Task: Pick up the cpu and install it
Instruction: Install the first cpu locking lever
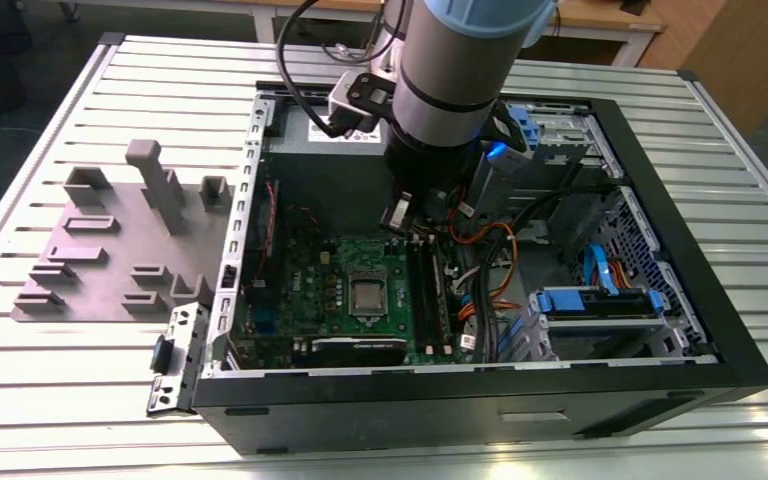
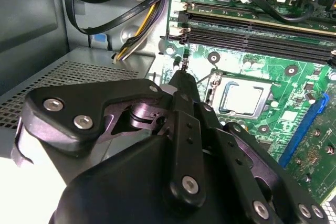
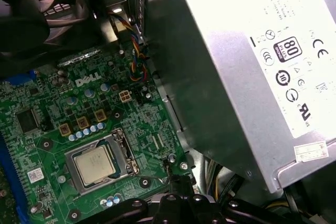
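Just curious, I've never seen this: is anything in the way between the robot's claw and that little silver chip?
Nothing visible does. In the second wrist view the gripper hangs near the cpu, with only low parts of the motherboard between them. The cpu sits flat on that board, a metal frame around its edges.

In the first wrist view the gray box (image 3: 220, 103) carries a white label (image 3: 286, 61) of printed marks and a small sticker (image 3: 311, 151). The green board (image 3: 52, 108) bears white lettering (image 3: 86, 81) and a barcode sticker (image 3: 35, 174).
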You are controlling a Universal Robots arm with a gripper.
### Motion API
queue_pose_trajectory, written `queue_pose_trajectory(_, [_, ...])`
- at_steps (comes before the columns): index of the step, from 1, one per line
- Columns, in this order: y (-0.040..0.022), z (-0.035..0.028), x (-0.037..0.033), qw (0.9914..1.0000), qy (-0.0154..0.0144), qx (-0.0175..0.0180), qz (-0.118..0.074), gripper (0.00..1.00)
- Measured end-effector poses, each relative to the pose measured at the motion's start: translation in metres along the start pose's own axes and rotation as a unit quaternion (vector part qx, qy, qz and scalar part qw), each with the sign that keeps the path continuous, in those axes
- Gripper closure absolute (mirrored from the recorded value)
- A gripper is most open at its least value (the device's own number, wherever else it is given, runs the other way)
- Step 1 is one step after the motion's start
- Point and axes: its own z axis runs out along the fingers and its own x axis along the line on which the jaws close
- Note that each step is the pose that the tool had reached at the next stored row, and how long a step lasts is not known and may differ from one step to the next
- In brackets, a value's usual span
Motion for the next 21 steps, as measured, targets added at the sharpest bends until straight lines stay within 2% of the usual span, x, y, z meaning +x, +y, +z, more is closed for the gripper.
queue_pose_trajectory(12, [0.0001,0.0016,0.0003,1.0,-0.0007,-0.0005,-0.001,0.89])
queue_pose_trajectory(21, [-0.002,0.0009,0.006,0.99997,-0.0001,-0.0012,-0.007,0.89])
